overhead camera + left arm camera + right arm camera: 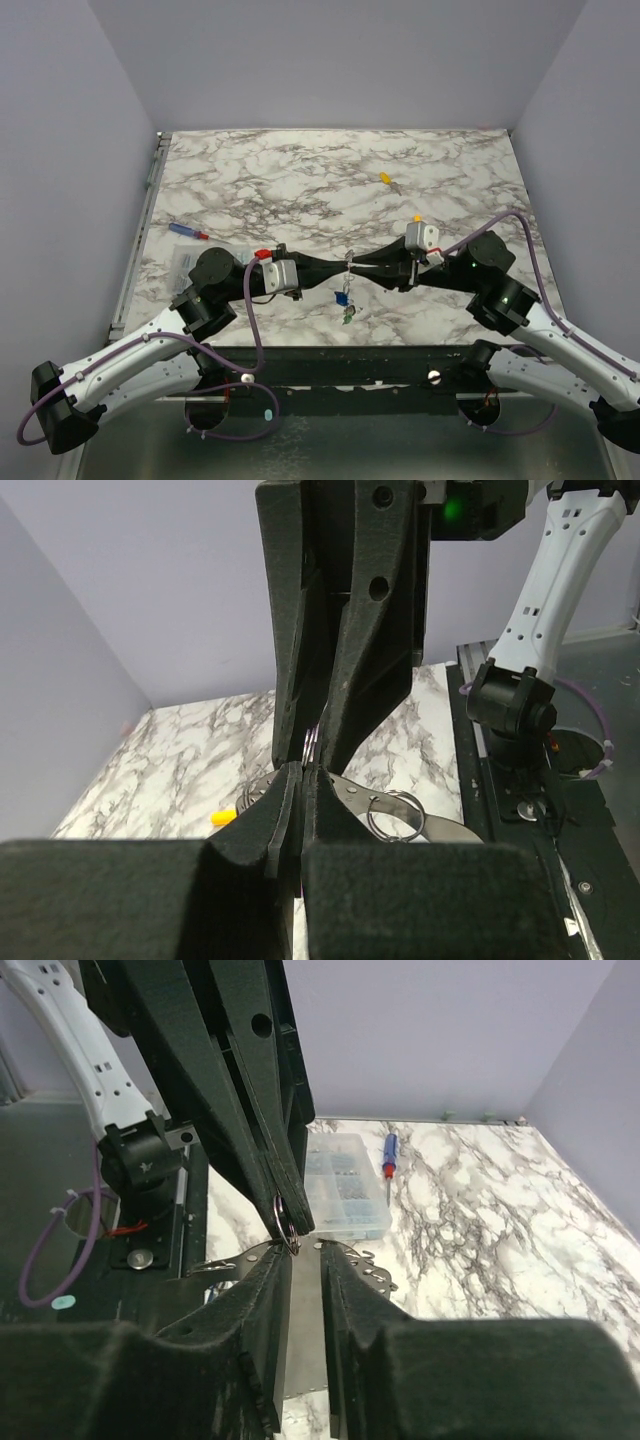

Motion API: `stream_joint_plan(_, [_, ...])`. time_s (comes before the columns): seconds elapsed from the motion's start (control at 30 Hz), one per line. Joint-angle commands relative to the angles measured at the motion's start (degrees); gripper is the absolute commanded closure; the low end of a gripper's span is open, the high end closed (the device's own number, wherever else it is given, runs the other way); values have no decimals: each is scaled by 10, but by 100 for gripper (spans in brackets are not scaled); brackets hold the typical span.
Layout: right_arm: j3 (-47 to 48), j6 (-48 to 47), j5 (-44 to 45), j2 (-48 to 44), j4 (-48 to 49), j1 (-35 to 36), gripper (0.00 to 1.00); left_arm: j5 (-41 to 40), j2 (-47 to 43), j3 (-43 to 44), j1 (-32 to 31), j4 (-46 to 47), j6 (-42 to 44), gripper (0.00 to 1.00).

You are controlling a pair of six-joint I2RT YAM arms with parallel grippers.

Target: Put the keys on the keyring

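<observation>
While both my arms meet tip to tip over the near middle of the table (280, 170), the job looks partly done. Two keys (345, 303), one blue-headed and one green-headed, hang in a bunch just at 6 o'clock of the meeting point, apparently threaded on already. A yellow-headed key (385, 177) lies loose well off toward 1 o'clock and, I judge, has yet to go on. My left pincer (302, 780) is closed tight, its fingers pinching the thin silver keyring (311, 746), which stands up out of the tips. My right pincer (305, 1260) shows a narrow slot between its fingers, and I cannot tell whether anything sits in that slot. Only the overhead view gives me the hanging keys, and it shows some of the ring too. The left wrist view shows the wire in the grip, plus a small split ring (395, 815) at 4 o'clock of it. The right wrist view adds a clear box (345, 1185) and a blue-and-red tool (389, 1154) beyond, toward 1 o'clock.
</observation>
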Motion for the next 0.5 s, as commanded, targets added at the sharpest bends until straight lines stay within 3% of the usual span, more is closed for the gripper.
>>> stream_joint_plan(0.0, [16,-5,-8,7,-8,4,78,18,-3,0,1,23,-5,100])
stream_joint_plan(0.47, [16,-2,-8,-1,-1,4,78,15,2,0,2,23,-4,100])
